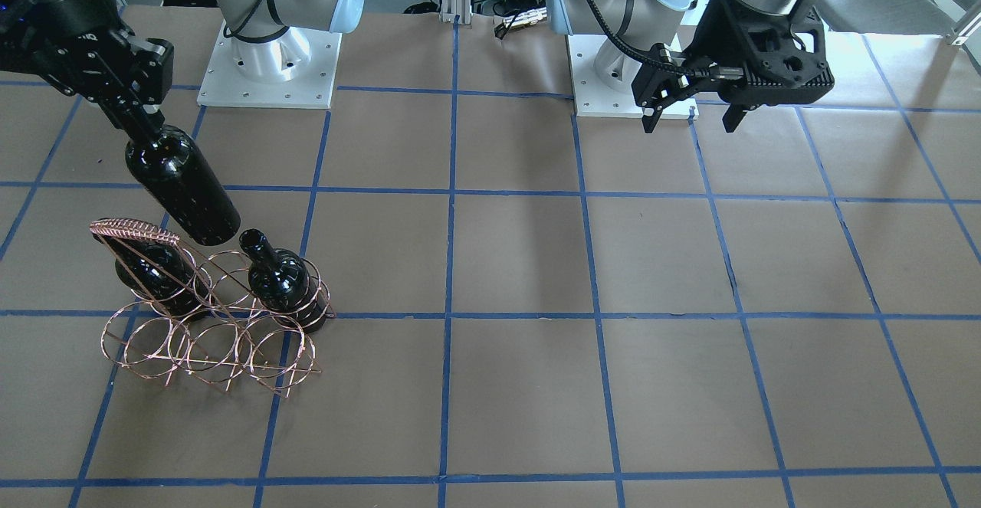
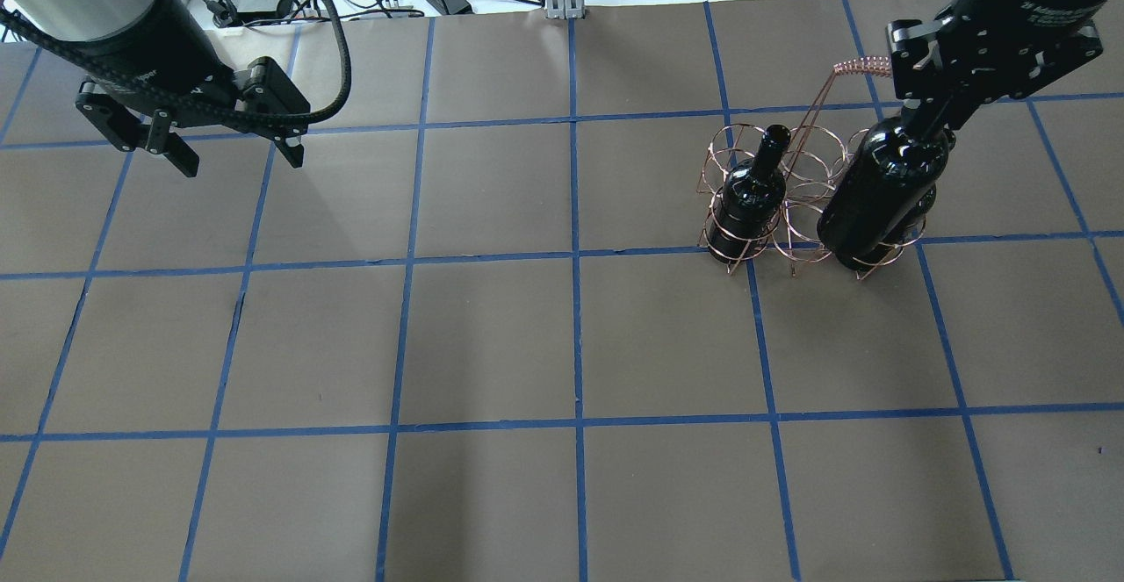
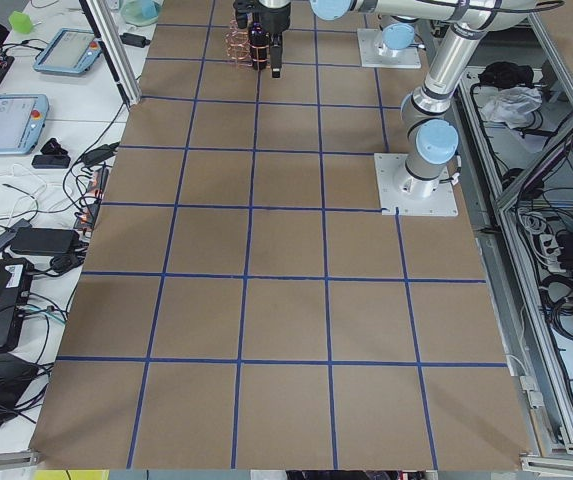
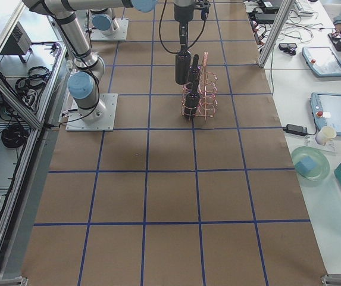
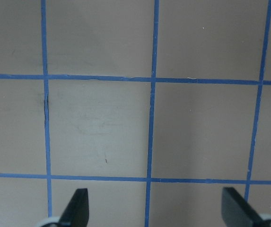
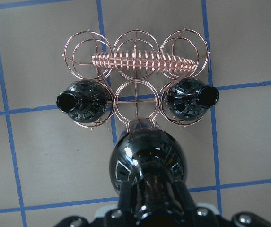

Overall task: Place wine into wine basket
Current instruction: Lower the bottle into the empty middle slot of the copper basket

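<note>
My right gripper [image 2: 924, 117] is shut on the neck of a near-black wine bottle [image 2: 881, 200], which hangs upright above the table. In the right wrist view the bottle [image 6: 147, 165] sits just on the robot's side of the empty middle ring of the copper wire basket [image 6: 144, 60]. Two identical bottles stand in the end rings of that same row [image 6: 84, 101] [image 6: 189, 99]. The front view shows the held bottle [image 1: 182, 186] over the basket [image 1: 222, 343], beside its handle. My left gripper [image 2: 233, 147] is open and empty, far off over bare table.
The basket's far row of three rings is empty under the coil handle [image 2: 865, 64]. Arm bases [image 1: 268, 71] [image 1: 621, 79] stand at the robot's side of the table. Brown table with blue tape grid [image 2: 575, 345].
</note>
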Motion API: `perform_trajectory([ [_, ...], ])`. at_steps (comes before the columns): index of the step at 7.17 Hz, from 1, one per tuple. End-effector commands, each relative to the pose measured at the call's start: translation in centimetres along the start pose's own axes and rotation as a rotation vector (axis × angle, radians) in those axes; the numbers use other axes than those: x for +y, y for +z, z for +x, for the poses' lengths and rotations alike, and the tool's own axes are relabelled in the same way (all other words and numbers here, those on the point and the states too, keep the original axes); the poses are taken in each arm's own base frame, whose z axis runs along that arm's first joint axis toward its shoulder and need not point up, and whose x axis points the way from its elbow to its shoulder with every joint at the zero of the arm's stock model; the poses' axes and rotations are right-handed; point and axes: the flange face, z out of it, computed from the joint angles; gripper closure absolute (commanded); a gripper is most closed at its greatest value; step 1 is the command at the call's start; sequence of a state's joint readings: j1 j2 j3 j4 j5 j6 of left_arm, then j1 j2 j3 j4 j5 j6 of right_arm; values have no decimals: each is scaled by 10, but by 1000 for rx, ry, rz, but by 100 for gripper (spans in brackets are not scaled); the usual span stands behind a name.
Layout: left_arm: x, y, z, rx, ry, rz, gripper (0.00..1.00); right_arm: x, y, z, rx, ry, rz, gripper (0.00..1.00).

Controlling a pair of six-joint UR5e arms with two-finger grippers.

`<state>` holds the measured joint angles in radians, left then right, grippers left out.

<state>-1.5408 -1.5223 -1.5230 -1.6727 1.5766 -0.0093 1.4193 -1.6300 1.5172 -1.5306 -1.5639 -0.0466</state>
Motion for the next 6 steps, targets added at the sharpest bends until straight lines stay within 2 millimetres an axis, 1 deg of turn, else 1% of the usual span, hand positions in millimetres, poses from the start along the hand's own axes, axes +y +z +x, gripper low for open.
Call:
perform_trajectory([
  [1, 0, 3, 5, -2, 9, -8, 0, -6, 20, 0, -18, 10, 14, 100],
  [2, -4, 13, 5, -1, 7, -22, 0, -11, 24, 0, -24, 8, 28, 100],
  [3, -2, 23, 5, -1, 4, -40, 0, -13, 27, 0, -24, 11, 21, 100],
  [4, 2, 23, 4, -10, 7, -40, 0, -18, 32, 0, -24, 8, 21, 100],
  [5, 2, 23, 4, -13, 12, -37, 0, -25, 37, 0, -22, 20, 34, 100],
  [6, 1, 23, 4, -12, 12, -37, 0, -26, 39, -4, -24, 46, 32, 100],
])
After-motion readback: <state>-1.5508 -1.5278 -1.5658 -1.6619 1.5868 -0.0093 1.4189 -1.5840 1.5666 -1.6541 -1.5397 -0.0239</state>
